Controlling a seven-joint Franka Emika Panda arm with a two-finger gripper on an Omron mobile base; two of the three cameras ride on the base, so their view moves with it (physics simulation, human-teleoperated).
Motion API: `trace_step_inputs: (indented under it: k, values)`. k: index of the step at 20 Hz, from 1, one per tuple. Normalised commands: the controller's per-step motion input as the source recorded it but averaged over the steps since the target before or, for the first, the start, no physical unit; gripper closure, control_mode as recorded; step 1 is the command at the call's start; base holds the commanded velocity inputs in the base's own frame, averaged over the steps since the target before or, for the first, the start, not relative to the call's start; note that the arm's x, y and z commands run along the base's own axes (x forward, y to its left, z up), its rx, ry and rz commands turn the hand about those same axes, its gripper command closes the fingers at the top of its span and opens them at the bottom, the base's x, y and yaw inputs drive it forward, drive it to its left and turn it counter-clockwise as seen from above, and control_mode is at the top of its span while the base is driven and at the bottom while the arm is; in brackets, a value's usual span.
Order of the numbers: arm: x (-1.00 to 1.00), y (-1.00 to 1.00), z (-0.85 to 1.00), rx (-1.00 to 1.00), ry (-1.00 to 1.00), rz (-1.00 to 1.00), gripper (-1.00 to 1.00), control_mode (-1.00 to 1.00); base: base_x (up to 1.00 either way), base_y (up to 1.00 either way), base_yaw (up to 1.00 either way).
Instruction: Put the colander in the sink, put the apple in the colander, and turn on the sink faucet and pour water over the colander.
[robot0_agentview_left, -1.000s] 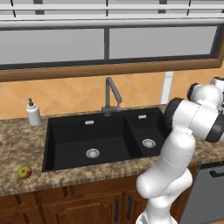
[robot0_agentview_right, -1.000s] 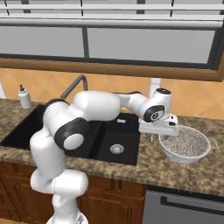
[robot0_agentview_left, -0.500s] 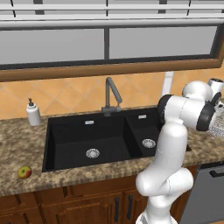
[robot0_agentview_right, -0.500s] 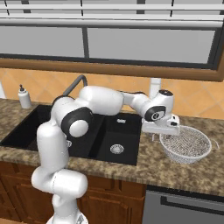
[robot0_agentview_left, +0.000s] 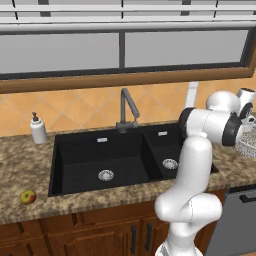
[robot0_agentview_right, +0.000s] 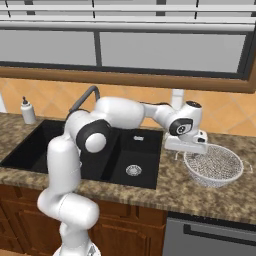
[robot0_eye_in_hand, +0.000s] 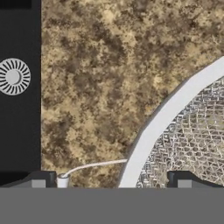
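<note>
The gripper (robot0_agentview_right: 183, 153) hangs spread over the colander's (robot0_agentview_right: 214, 165) left rim, one fingertip (robot0_eye_in_hand: 42, 180) outside, one inside. The colander sits on the counter (robot0_agentview_right: 185, 191) right of the sink (robot0_agentview_right: 131, 159). The apple (robot0_agentview_left: 28, 197) lies left of the sink.

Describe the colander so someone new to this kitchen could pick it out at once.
Start at the black sink set in the granite counter, then look to the counter on the side of its smaller basin, away from the soap bottle. The colander sits there under the gripper. It is the only mesh bowl, silvery with a pale rim, far larger than the apple.
</note>
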Motion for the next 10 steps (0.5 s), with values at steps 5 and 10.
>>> trace_step_inputs:
  k: [5, 10]
  values:
    - [-0.22, 0.00, -0.05, 0.00, 0.00, -0.01, -1.00, -1.00, 0.00, 0.00, 0.00]
    - [-0.30, 0.11, -0.02, -0.05, 0.00, -0.07, -1.00, -1.00, 0.00, 0.00, 0.00]
